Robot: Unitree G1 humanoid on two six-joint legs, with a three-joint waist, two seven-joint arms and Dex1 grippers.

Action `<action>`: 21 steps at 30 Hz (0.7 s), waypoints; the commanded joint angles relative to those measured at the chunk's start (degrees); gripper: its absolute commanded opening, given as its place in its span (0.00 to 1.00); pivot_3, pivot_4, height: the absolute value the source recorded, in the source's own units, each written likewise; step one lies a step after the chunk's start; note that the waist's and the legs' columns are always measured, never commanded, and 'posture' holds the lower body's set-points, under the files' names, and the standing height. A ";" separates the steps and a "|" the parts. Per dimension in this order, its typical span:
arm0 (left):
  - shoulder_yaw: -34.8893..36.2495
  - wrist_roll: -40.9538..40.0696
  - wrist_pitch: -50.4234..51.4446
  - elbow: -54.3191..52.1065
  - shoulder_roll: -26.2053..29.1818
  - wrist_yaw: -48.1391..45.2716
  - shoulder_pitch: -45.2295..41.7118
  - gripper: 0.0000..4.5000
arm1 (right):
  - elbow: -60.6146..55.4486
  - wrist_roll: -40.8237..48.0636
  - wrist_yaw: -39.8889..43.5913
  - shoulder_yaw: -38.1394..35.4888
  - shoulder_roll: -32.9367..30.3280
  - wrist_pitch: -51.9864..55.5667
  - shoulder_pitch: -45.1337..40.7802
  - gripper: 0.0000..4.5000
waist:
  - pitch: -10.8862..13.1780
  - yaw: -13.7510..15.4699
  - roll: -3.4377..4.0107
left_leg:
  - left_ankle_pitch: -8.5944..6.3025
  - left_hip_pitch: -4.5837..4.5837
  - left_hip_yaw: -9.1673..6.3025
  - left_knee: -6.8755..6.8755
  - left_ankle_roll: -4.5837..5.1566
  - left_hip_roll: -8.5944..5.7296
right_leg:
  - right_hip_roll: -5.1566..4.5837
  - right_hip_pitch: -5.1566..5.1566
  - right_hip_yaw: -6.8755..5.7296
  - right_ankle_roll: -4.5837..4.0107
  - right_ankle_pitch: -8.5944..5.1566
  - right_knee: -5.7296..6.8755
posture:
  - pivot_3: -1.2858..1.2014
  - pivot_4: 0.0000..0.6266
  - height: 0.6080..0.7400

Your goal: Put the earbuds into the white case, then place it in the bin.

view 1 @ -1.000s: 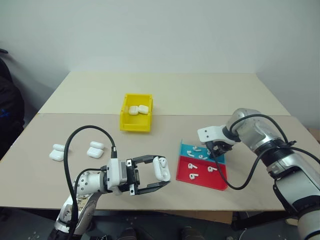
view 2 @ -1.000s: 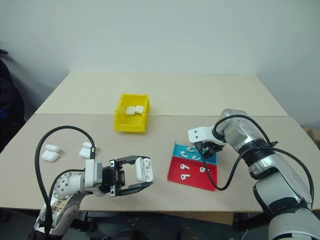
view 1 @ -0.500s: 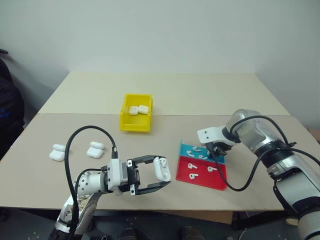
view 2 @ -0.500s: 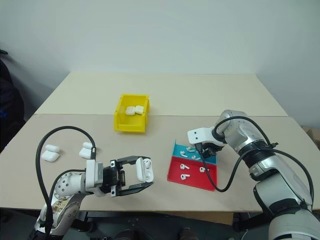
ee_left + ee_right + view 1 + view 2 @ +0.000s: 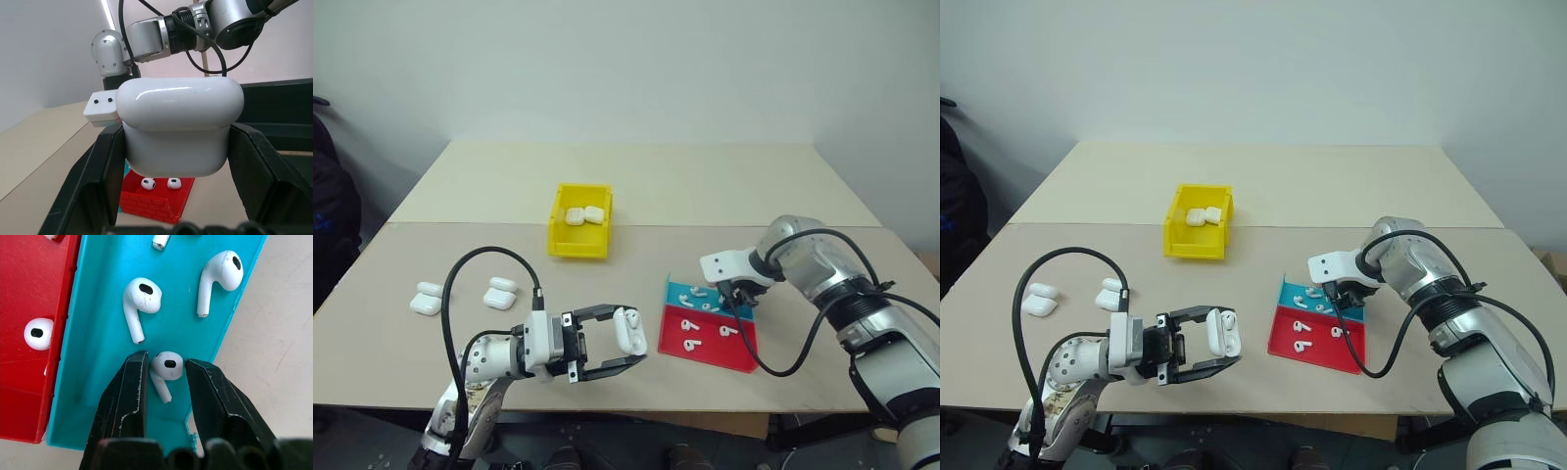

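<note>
My left gripper (image 5: 634, 335) hovers over the table's near edge, shut on the white case (image 5: 628, 330), which also shows in the left wrist view (image 5: 178, 127). My right gripper (image 5: 742, 297) points down onto the blue half of the tray (image 5: 677, 290). There its fingers (image 5: 132, 382) stand open on both sides of one of the earbuds (image 5: 169, 365), which still lies on the blue surface. Two more earbuds (image 5: 139, 296) lie just beyond it, and others rest on the red half (image 5: 690, 343). The yellow bin (image 5: 578, 247) stands farther back, left of the tray, with two white cases (image 5: 584, 214) inside.
Two more white cases (image 5: 425, 299) (image 5: 500, 292) lie on the table at the left. The red half of the tray (image 5: 744, 354) sits near the table's front edge. Black cables loop from both wrists. A seam (image 5: 460, 224) crosses the table under the bin.
</note>
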 commanded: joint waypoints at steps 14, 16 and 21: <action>-0.30 -0.13 -1.53 -0.66 -0.09 -0.28 -1.02 0.62 | -1.51 -0.89 -0.23 -2.20 -0.70 0.02 0.93 0.24 | 0.00 0.01 0.00 | 0.00 0.03 0.00 0.02 0.00 0.00 | 0.00 0.04 0.00 0.00 0.00 0.01 | 0.52 0.24 1.00; -0.30 -0.25 -1.46 -0.65 -0.19 -0.24 -1.19 0.62 | -2.58 -0.21 -0.16 -3.15 -1.02 0.78 1.07 0.24 | 0.00 0.02 0.00 | 0.00 0.03 0.00 0.02 0.00 0.00 | 0.00 0.05 0.00 0.00 0.00 0.01 | 0.52 0.24 1.00; -0.15 -1.13 -1.08 -0.72 -0.77 -0.07 -2.24 0.62 | -11.35 5.23 0.05 -11.28 -3.09 9.62 2.36 0.24 | 0.00 0.08 0.01 | 0.00 0.01 0.00 0.03 0.00 0.00 | 0.00 0.02 0.00 0.00 0.00 0.02 | 0.52 0.24 1.00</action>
